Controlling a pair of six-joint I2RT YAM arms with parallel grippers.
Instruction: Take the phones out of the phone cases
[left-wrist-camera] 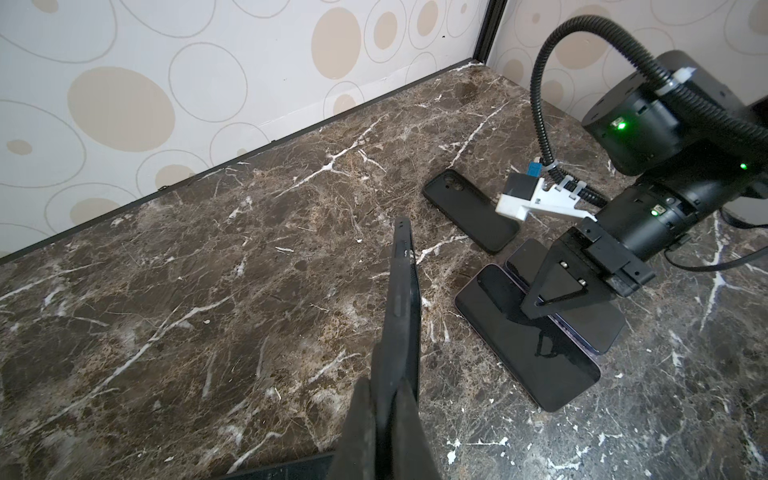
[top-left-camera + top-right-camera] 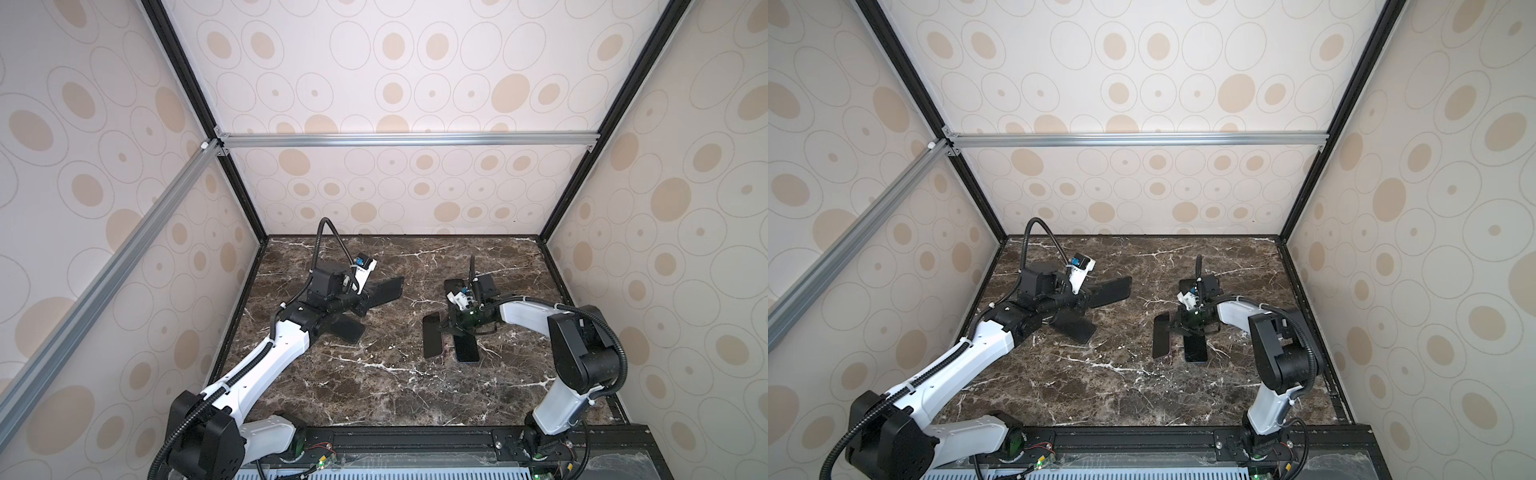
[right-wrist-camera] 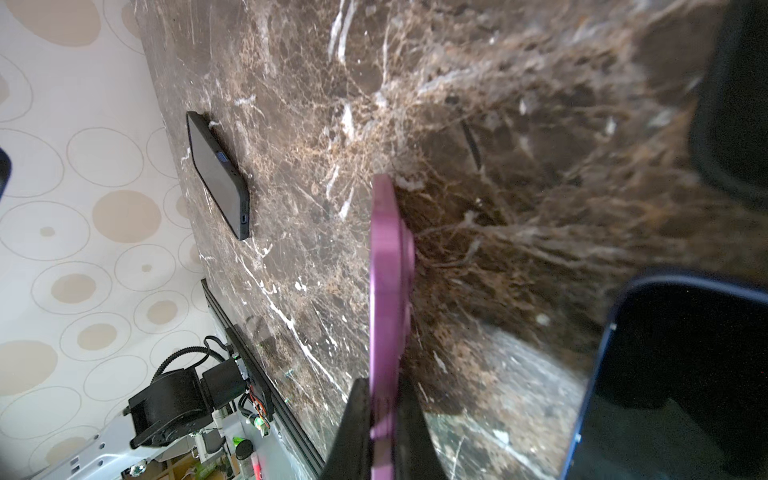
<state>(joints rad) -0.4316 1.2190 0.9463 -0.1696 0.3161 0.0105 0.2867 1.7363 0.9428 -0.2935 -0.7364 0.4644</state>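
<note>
Closest in, the left gripper has its fingers pressed together on one end of a black phone case, which the wrist camera sees edge-on. In a top view the case sticks out from that gripper toward the middle of the marble table, on the left half.

Over on the right half, the right gripper is narrowed down onto a purple phone, bare of any case and gripped across its thin body. In a top view the phone shows as a dark slab just left of that gripper, well apart from the held case.

A blue-edged phone lies flat, screen up, just beside the purple one. A second black case lies flat further back, near the right arm's wrist. Another black case rests partly under the left arm; I cannot tell whether it is filled.
</note>
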